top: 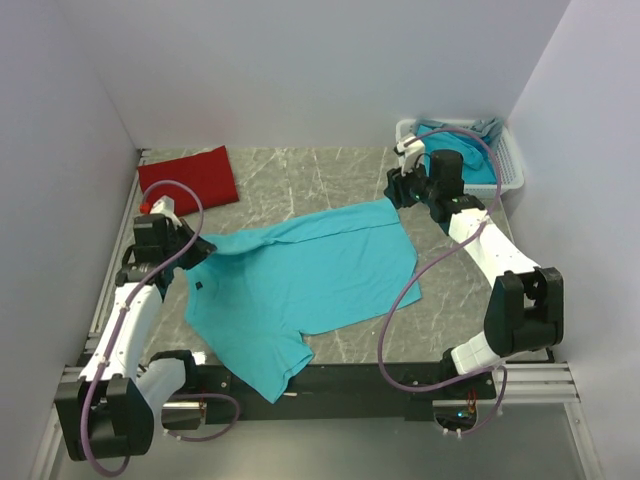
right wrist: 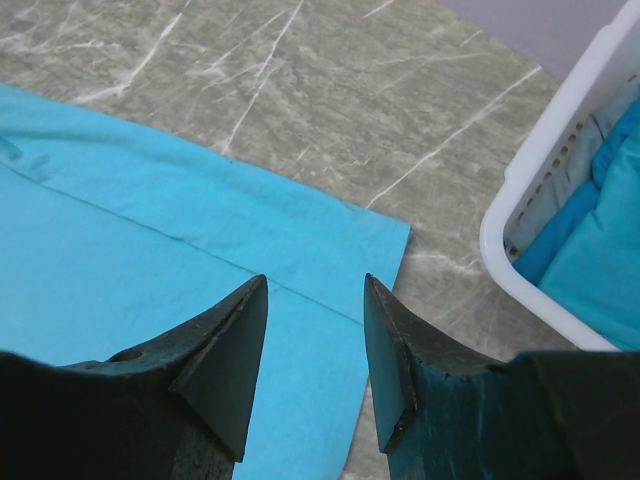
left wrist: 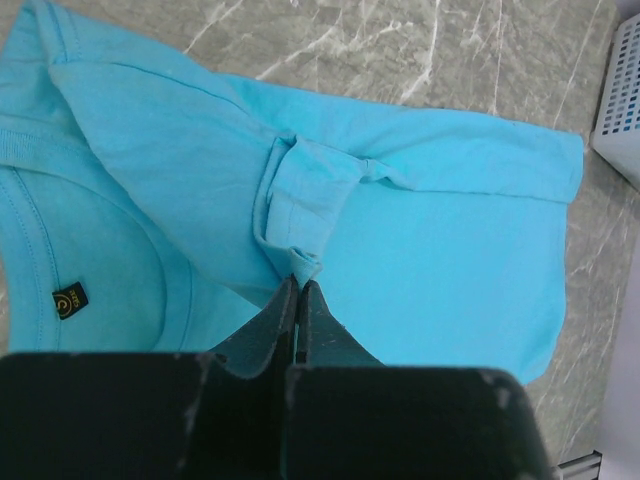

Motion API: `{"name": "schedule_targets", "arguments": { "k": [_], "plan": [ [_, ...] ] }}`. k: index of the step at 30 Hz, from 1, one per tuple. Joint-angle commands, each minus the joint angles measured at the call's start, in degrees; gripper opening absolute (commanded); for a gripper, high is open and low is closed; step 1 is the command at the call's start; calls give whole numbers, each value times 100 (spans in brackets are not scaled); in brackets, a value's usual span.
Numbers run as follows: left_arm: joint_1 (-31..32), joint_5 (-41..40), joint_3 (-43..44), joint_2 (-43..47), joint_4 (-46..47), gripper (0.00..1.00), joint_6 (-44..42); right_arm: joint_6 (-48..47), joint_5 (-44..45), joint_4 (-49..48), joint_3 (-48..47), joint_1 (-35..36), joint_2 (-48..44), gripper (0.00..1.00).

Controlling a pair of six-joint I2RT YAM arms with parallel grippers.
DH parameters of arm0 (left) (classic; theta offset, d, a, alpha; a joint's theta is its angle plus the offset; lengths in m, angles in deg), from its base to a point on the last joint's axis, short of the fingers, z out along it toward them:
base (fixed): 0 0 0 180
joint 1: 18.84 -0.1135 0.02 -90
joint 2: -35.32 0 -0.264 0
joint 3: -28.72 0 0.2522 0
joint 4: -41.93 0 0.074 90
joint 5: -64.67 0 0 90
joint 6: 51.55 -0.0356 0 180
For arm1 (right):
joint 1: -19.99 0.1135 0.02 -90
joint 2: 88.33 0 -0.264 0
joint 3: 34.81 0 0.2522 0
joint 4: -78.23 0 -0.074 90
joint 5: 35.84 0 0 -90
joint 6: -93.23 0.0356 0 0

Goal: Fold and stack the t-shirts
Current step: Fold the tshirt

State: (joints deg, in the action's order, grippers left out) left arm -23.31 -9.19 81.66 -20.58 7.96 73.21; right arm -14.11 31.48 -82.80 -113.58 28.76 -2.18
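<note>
A turquoise t-shirt lies spread across the marble table, with a small dark neck label near its left side. My left gripper is shut on a bunched fold of this shirt's cloth beside the collar; in the left wrist view the gripper pinches that fold at its tips. My right gripper hangs open high above the shirt's far right hem corner; in the right wrist view the gripper has nothing between its fingers. A folded red t-shirt rests at the back left.
A white slatted basket stands at the back right, close to the right gripper, with more turquoise cloth inside; its rim shows in the right wrist view. Grey walls close in on three sides. Bare marble lies between the red shirt and the basket.
</note>
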Motion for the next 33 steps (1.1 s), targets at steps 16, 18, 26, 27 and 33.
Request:
{"name": "schedule_targets", "arguments": {
  "k": [16, 18, 26, 27, 33],
  "plan": [
    [60, 204, -59, 167, -456, 15, 57, 64, -132, -170, 147, -192, -125, 51],
    [60, 642, -25, 123, -641, 36, -22, 56, -132, -179, 138, -209, -116, 51],
    [60, 567, 353, 88, -1363, 57, -374, 38, -158, -152, 147, -236, -169, 51],
    [52, 513, 458, 97, -1259, 57, -374, 29, -158, -143, 147, -227, -186, 51],
    [60, 468, 1151, -1111, -722, 65, -690, -67, -753, 505, -230, -227, -248, 52]
  ]
}}
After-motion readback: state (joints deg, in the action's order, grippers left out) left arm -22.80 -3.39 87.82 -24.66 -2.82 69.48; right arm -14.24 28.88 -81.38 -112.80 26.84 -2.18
